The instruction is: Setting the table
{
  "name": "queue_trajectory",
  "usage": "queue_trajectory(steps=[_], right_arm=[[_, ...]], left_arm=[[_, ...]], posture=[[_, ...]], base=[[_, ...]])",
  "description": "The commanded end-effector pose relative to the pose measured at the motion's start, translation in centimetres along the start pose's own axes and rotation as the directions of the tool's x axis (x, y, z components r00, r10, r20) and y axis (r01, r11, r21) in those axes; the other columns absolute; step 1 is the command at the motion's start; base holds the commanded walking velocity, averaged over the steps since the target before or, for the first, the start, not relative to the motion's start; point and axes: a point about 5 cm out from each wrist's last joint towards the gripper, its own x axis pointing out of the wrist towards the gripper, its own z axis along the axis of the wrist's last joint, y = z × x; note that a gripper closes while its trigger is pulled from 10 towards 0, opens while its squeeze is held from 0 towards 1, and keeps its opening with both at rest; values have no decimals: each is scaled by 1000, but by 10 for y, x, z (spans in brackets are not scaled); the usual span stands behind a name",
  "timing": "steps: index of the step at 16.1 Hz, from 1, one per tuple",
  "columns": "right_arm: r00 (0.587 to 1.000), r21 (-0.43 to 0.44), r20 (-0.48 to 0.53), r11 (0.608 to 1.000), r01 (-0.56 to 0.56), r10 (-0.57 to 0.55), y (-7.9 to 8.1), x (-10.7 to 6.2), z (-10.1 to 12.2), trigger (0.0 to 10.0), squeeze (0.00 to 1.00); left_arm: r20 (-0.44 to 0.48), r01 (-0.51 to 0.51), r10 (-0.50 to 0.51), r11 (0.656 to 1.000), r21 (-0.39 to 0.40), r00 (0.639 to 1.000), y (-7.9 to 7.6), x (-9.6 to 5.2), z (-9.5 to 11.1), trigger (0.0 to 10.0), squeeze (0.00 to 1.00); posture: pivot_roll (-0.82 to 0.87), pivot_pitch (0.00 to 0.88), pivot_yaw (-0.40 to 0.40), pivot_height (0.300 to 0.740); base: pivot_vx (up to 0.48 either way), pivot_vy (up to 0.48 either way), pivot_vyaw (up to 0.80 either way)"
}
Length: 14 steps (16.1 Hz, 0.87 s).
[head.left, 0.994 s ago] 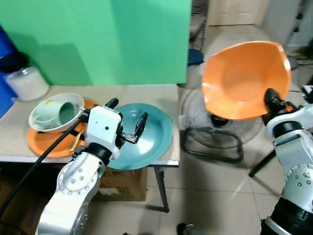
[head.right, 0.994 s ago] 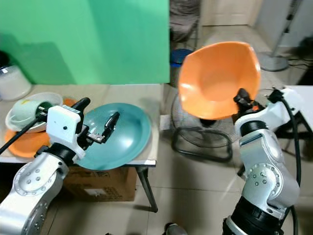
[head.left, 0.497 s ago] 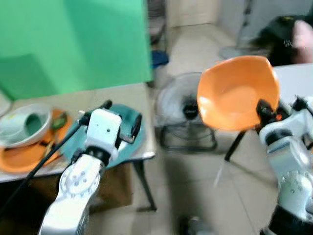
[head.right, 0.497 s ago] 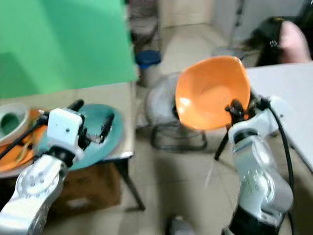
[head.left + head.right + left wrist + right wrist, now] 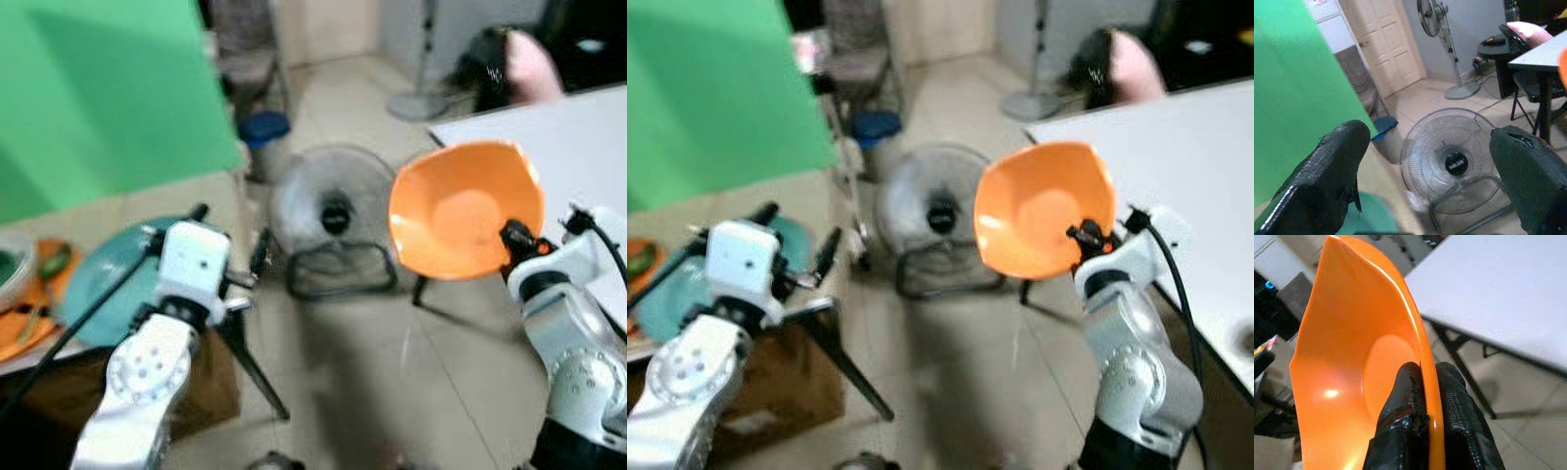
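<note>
Right wrist view: the right gripper (image 5: 1422,382) pinches the rim of the orange bowl (image 5: 1352,377), held upright at centre right of the head views, just beside the white table (image 5: 1176,157) at right. Left gripper (image 5: 1425,181) hangs wide open, holding nothing. Best now: level the bowl, carry it over the tabletop, lower flat, then release.

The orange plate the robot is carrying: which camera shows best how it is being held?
The right wrist view: the right gripper pinches the orange plate by its rim, one black finger on each side. The two eye views show the whole plate tilted upright beside the white table, blurred. The left wrist view catches just an orange sliver.
</note>
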Motion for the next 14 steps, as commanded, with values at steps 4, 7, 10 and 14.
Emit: queue_trajectory(steps=[4, 7, 10, 14], right_arm=[[985, -54, 93, 989, -139, 144, 28, -9, 13, 10000, 0], [953, -100, 67, 952, -288, 295, 55, -14, 5, 10000, 0], [925, -67, 56, 926, -372, 376, 71, -13, 2, 10000, 0], [934, -41, 71, 936, -349, 351, 74, -5, 1, 10000, 0]], left_arm=[[19, -46, 46, 999, -25, 999, 15, 3, 4, 10000, 0], [10, -72, 73, 997, -29, 997, 26, 4, 2, 10000, 0], [-4, -80, 80, 997, -17, 997, 31, 3, 0, 10000, 0], [-11, -79, 79, 997, -22, 997, 33, 1, -1, 10000, 0]], posture=[[-102, 0, 100, 740], [-104, 0, 105, 740], [-98, 0, 104, 740], [-88, 0, 91, 740]], base=[[66, 0, -769], [314, 0, -252], [341, 0, 0], [380, 0, 0]])
